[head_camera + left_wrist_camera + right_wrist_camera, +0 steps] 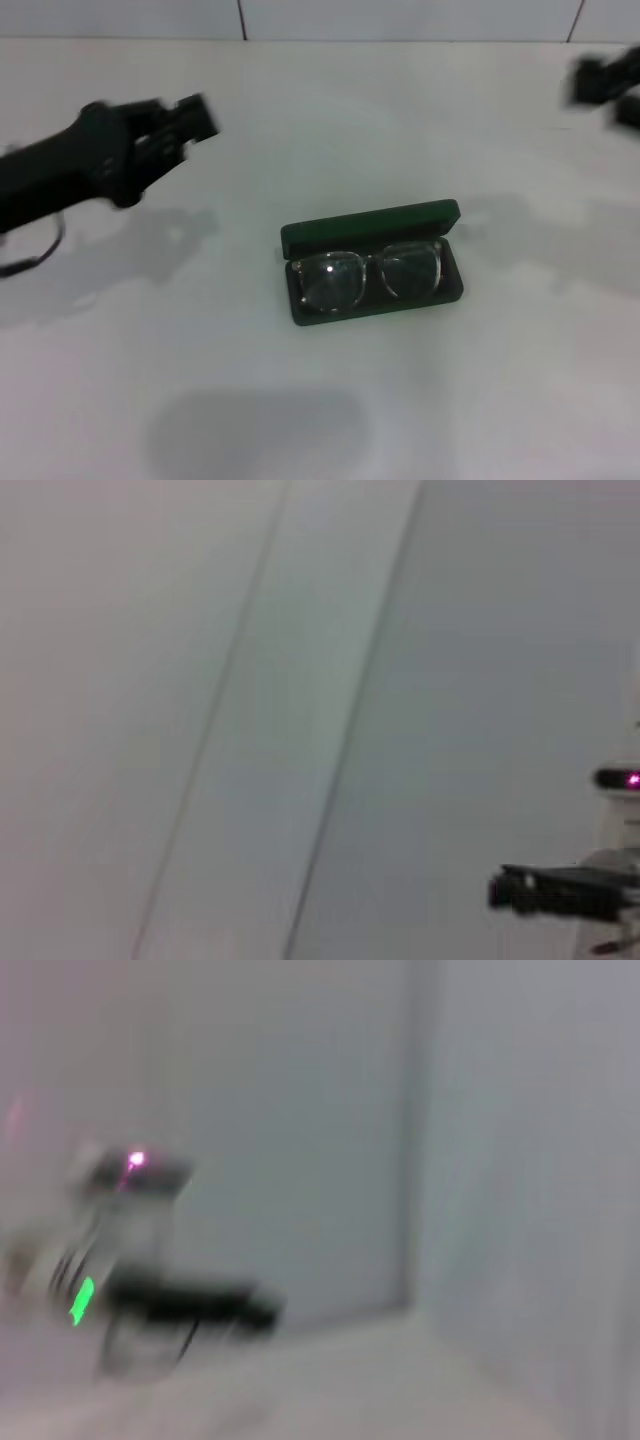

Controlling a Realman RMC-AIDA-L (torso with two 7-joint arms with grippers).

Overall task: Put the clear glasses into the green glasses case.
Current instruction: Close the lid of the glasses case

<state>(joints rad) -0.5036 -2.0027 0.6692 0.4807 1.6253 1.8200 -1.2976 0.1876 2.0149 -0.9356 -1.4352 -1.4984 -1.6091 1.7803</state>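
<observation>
Both grippers off the work; clear glasses lying in the open green glasses case.

We are seeing the left gripper [195,118] hanging above the white table [500,400] at the far left, well apart from the case; we cannot tell whether its fingers are apart or together. The right gripper [605,85] is sitting at the far right edge, blurred, its finger state likewise unreadable. Only the head view is showing the work: the green glasses case [372,225] is resting near the table's middle, lid raised at the back, with the clear glasses [368,275] lying inside, lenses up. The wrist views are showing pale wall panels and a dark arm farther off, no case. Bare table is lying open on every side of the case.
</observation>
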